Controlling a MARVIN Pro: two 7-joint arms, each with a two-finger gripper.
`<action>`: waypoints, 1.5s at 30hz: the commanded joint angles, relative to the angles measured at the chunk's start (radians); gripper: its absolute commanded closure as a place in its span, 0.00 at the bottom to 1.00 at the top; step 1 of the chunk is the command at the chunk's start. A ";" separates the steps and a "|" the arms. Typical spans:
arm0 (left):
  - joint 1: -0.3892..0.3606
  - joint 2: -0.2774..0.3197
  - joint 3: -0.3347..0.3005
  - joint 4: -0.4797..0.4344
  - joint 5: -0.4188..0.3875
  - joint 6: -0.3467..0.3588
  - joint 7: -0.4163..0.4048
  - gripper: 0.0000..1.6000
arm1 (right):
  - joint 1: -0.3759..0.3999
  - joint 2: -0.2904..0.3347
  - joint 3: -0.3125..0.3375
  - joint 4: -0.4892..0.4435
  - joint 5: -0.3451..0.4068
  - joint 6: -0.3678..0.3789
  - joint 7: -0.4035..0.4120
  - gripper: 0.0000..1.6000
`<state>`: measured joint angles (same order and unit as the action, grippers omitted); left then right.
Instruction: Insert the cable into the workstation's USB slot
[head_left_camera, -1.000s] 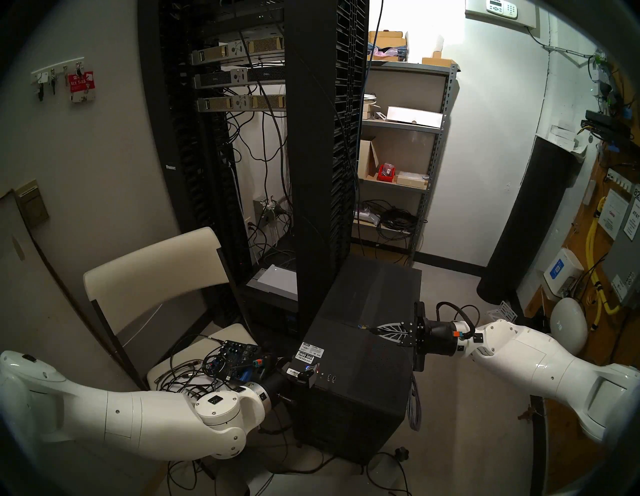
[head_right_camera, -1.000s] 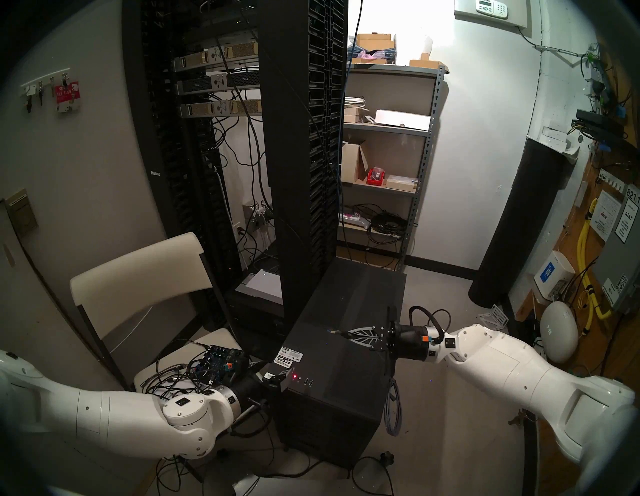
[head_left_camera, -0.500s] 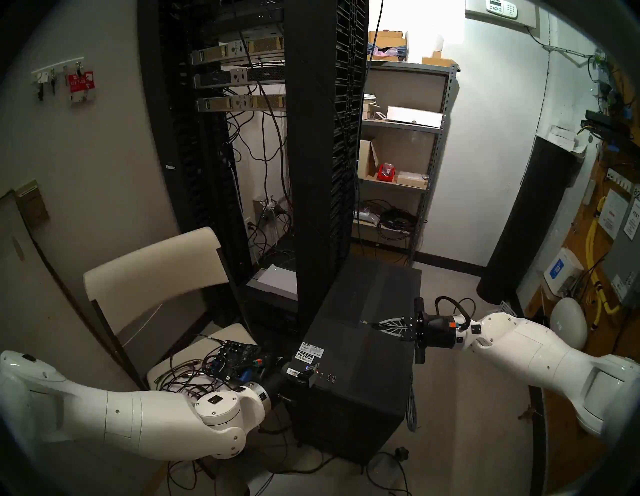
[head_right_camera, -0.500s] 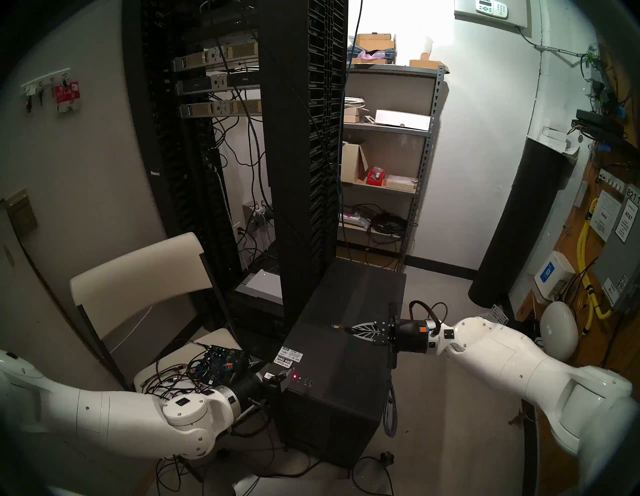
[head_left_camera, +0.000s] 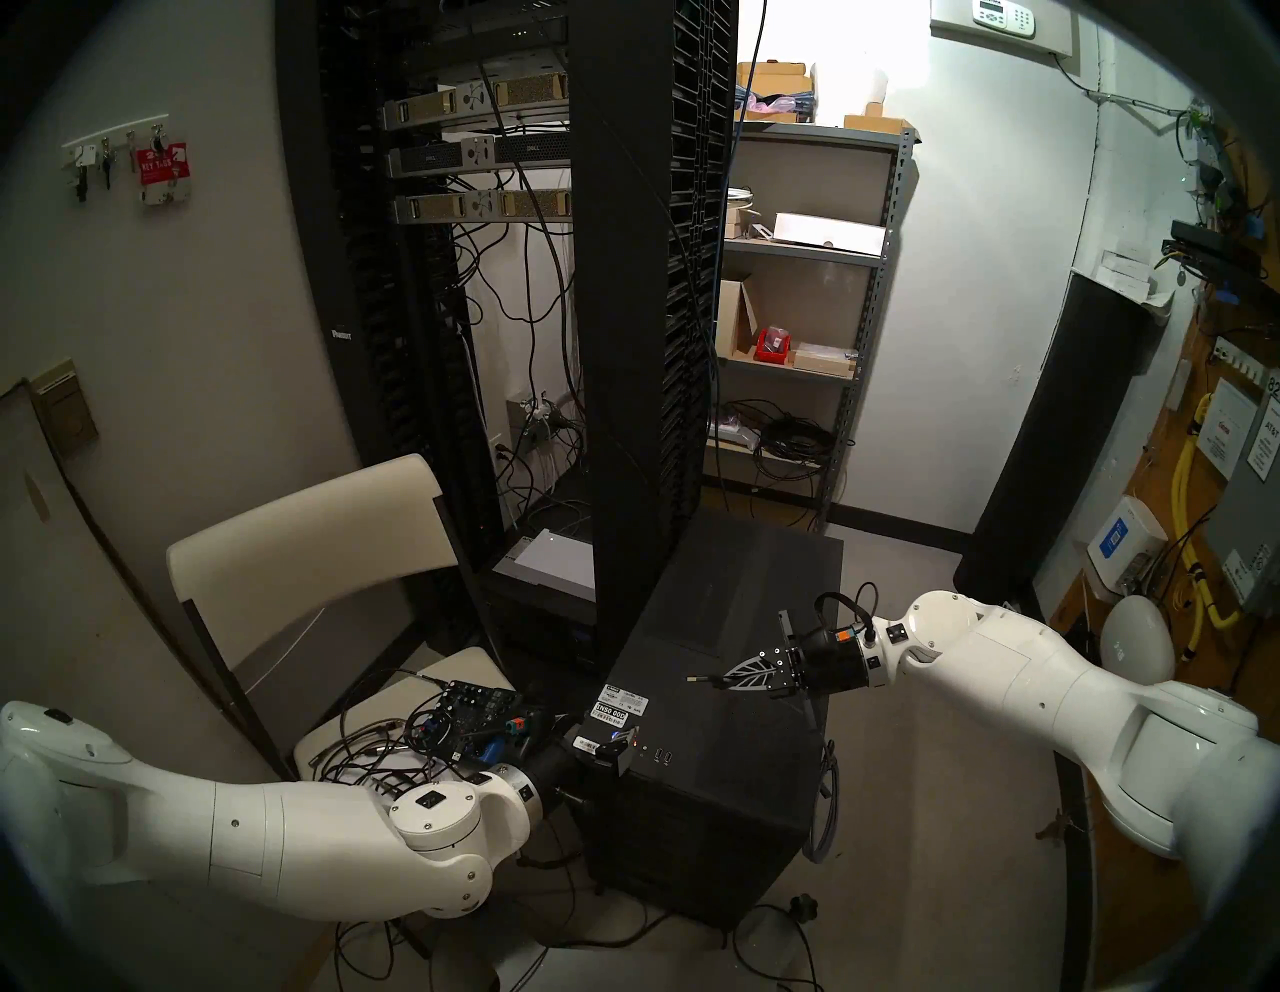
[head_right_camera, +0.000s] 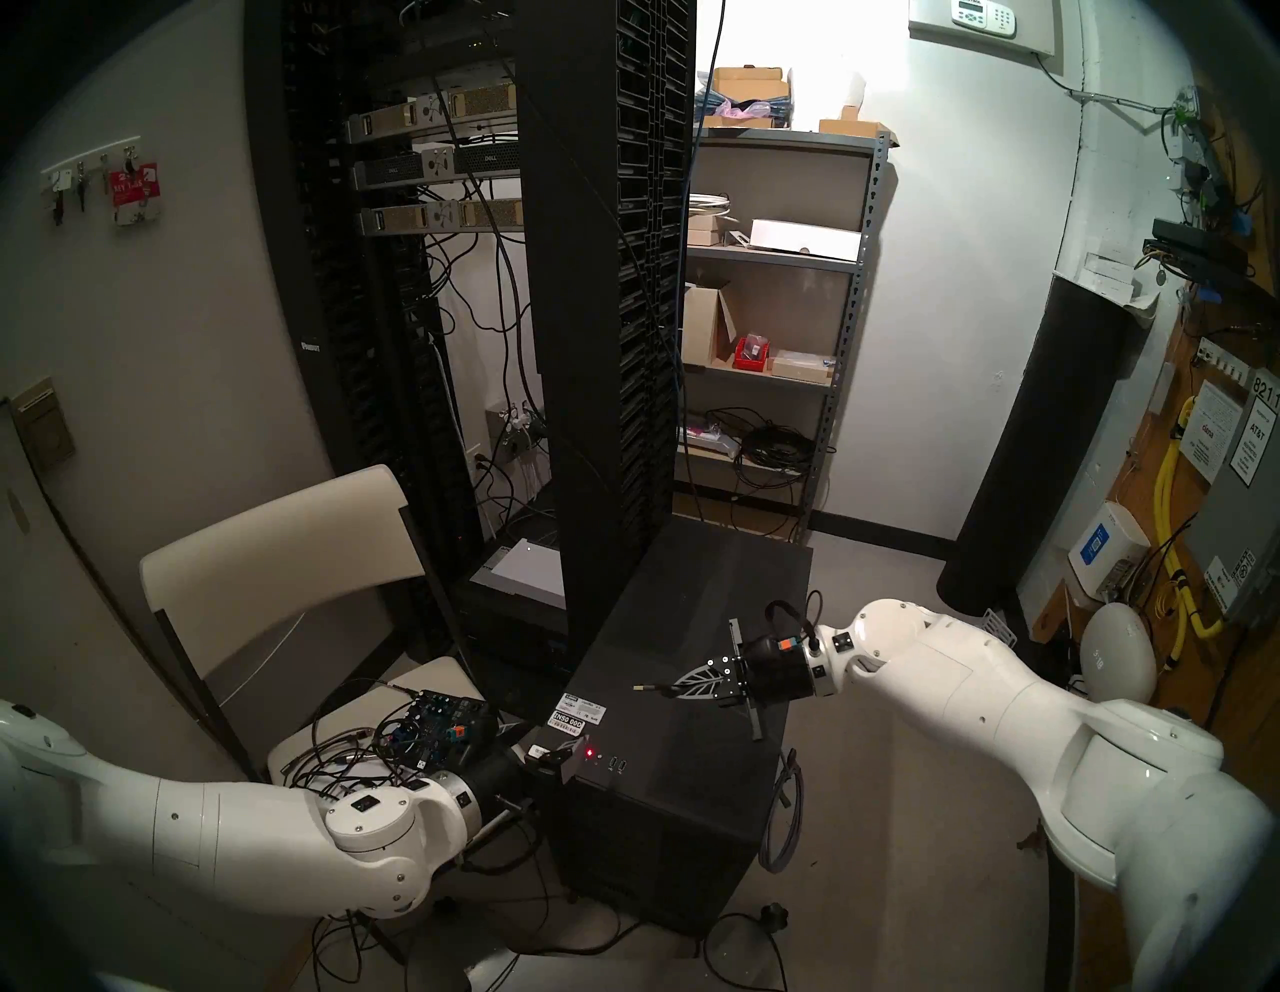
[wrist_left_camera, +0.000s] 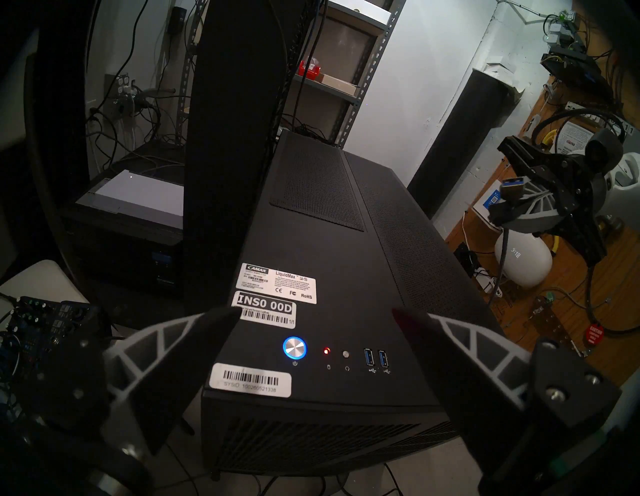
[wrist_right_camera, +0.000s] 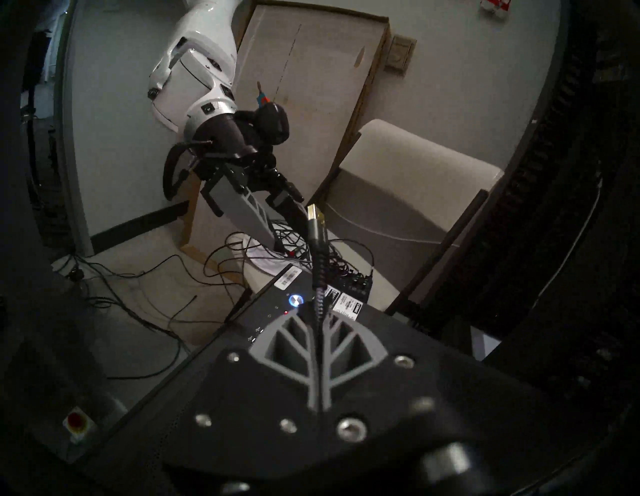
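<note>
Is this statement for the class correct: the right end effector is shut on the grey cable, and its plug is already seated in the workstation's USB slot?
Not quite. The right end effector is shut on the cable, but the plug hangs in the air above the workstation, well short of the USB slot, which stands empty. The head view and left wrist view show this.

light: dim, brightest on far white wall | edges: dark fisheye rim, bent lines | right wrist: foreground blurred

workstation (wrist_left_camera: 346, 263): 1 | USB slots (wrist_left_camera: 369, 357): 2 | barcode stickers (wrist_left_camera: 250, 379): 2 | chair (head_left_camera: 312, 547): 1
</note>
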<state>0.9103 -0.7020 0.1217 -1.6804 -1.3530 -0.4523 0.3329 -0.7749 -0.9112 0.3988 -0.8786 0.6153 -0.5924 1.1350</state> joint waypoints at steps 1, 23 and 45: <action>-0.007 0.002 -0.009 -0.006 -0.003 -0.004 0.003 0.00 | 0.080 -0.109 -0.013 0.072 -0.013 0.041 0.008 1.00; -0.136 -0.010 0.050 -0.001 0.433 0.074 0.047 0.00 | 0.122 -0.245 -0.023 0.276 -0.067 0.037 0.084 1.00; -0.200 -0.105 0.078 0.046 0.727 0.338 0.151 0.00 | 0.160 -0.330 -0.029 0.378 -0.089 0.059 0.147 1.00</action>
<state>0.7350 -0.7719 0.1948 -1.6018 -0.6665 -0.1558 0.4733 -0.6569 -1.1912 0.3727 -0.5208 0.5360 -0.5472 1.2824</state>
